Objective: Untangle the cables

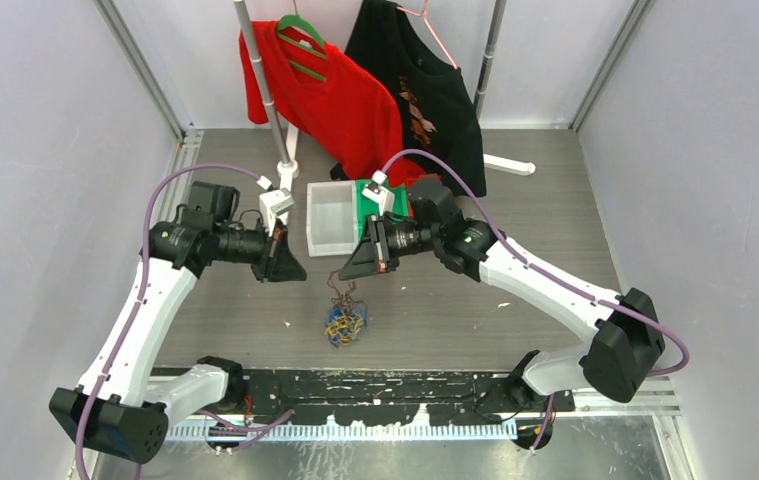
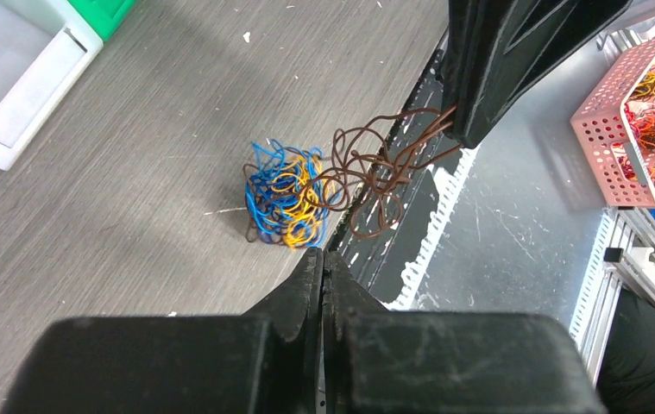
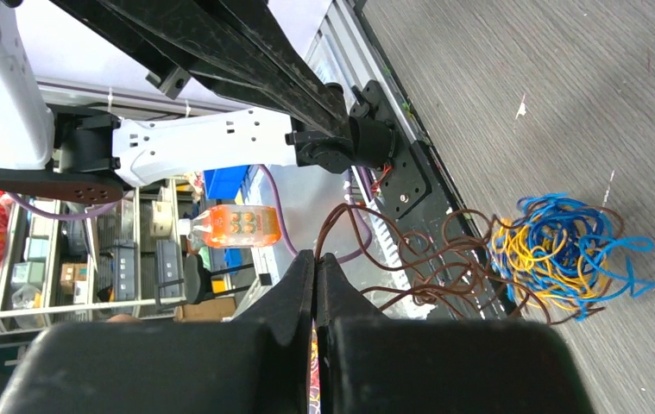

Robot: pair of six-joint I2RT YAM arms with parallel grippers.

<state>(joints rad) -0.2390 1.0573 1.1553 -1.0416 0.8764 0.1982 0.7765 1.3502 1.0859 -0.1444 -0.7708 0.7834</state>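
**Item:** cables (image 1: 345, 322); a small clump of blue, yellow and brown strands hanging from the right tool by the brown cable; in the top view it sits at 6 o'clock of the white bin (image 1: 330, 218).

**Part:** brown cable (image 2: 375, 172); loose curls rising from the clump toward 12 o'clock in the top view; its lower end is threaded among the blue and yellow loops.

**Right tool** (image 3: 316, 263): fingers pressed together on the upper end of the brown cable; raised off the table at about 12 o'clock of the clump.

**Left tool** (image 2: 323, 263): fingers closed tight with nothing between them; raised at about 10 o'clock of the clump, apart from every strand.

**Step in hand (judged):** drawing the brown cable out of the clump.

**Handling notes:**
- The clump looks light and has lifted with the brown cable.
- The left tool should therefore open and come down on the blue-and-yellow mass at its 9 o'clock side, clear of the brown curls, then grip it.
- The right tool should then pull slowly up and away toward 1 o'clock, along the line on which the curls leave the clump.
- If the loops cinch into a knot, ease back rather than haul.
- The strand is thin and may slip from the fingers, so the grip should be firm.
- The clump hangs above the table, so any swing is best avoided.
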